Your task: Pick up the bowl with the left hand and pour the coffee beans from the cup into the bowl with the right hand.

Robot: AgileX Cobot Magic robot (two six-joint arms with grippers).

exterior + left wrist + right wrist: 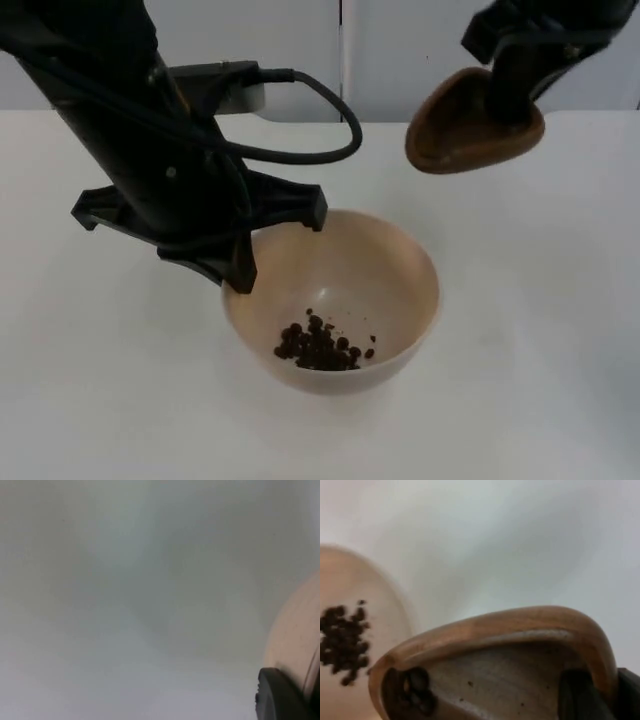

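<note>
A beige bowl (385, 265) is held up above mid-table with a heap of dark coffee beans (320, 346) in its bottom. My left gripper (240, 272) is shut on the bowl's left rim, one finger inside the wall. In the left wrist view the bowl's outer wall (297, 630) stands beside a black fingertip (277, 695). My right gripper (510, 95) is shut on a brown wooden cup (465, 128), held tilted above and to the right of the bowl, mouth facing it. In the right wrist view the cup (520, 630) holds a few beans (415, 687), and the bowl's beans (342, 640) lie beyond.
The white table (540, 380) spreads around the bowl and ends at the grey partition wall (400, 50) behind. The left arm (130, 130) reaches over the table's left half.
</note>
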